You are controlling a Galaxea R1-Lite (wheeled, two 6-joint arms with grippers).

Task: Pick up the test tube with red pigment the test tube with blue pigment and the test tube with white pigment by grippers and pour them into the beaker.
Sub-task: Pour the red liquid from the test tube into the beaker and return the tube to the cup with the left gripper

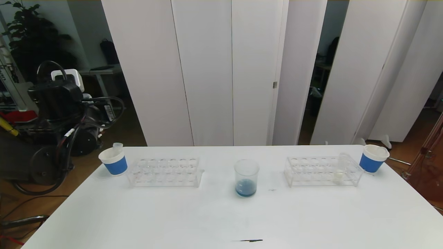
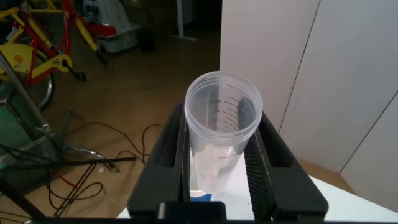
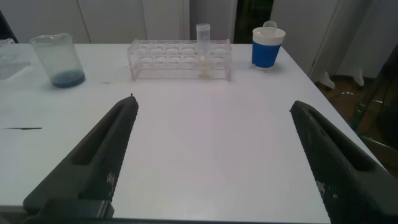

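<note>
left gripper (image 2: 217, 180) — clamps empty tube (image 2: 221, 130) | right gripper (image 3: 211, 155) — fingers apart

White table (image 1: 221, 221): beaker (image 1: 246, 178); 2 racks (image 1: 164, 172); 2 cups (image 1: 113, 160).

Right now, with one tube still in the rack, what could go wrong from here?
1. The left end effector grips a clear tube with floor showing below it; released there, it could fall off the table.
2. The white tube stands in the rack near a cup; the open right end effector might bump either one while reaching.
3. The beaker is wide, but pouring could still spill.
</note>
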